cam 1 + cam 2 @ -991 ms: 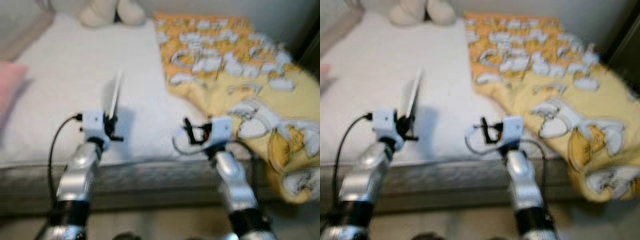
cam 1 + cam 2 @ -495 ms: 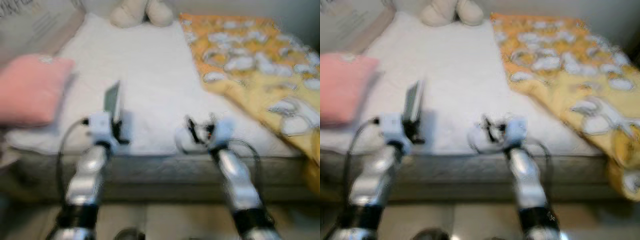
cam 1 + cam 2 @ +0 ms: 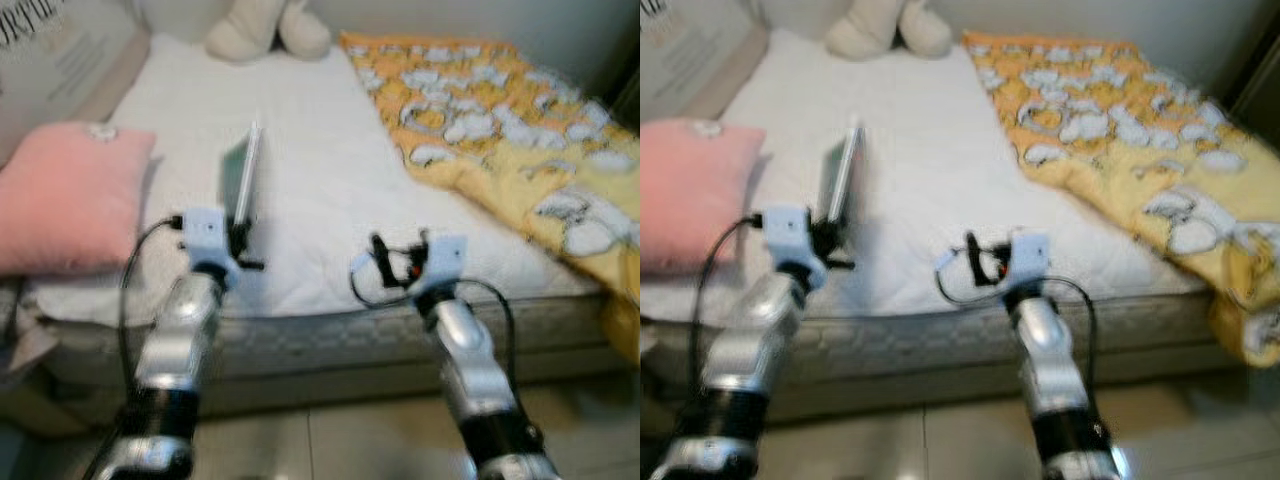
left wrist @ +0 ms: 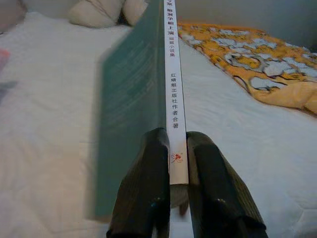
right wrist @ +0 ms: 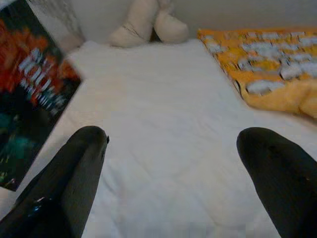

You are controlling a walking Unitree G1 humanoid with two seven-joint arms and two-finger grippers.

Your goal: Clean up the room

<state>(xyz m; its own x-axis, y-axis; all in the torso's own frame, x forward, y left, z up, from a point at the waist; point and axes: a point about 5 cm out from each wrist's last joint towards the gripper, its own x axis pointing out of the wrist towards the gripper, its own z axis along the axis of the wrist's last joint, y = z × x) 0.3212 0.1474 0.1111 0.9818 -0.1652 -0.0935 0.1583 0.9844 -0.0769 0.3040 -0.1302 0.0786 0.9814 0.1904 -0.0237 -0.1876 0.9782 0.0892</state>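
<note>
Left wrist view: left pincer (image 4: 177, 163) clamped on the bottom edge of a thin book (image 4: 143, 94), spine facing the camera, book standing upright between the fingers (image 4: 148, 178). Head views put it over the near part of the bed (image 3: 300, 150), in the air above the sheet, not resting on it.

Right pincer (image 5: 171, 173) wide open, nothing in it, hovering over the white sheet just past the bed's near edge.

Progress, my read: early to mid. One item picked up, not yet put anywhere. No shelf or box in sight, so the drop-off spot is unknown from here.

Looks left to do:
- yellow patterned blanket (image 3: 510, 130) rumpled on the bed's right side, one end hanging off the near edge
- pink pillow (image 3: 65, 195) at the left edge, near the corner
- plush toy (image 3: 265, 25) at the far end by the wall

Surface: white quilted mattress cover, soft, slightly wrinkled. Pale tiled floor (image 3: 320, 445) in front of the bed. Head views are blurred, small clutter can't be ruled out.
</note>
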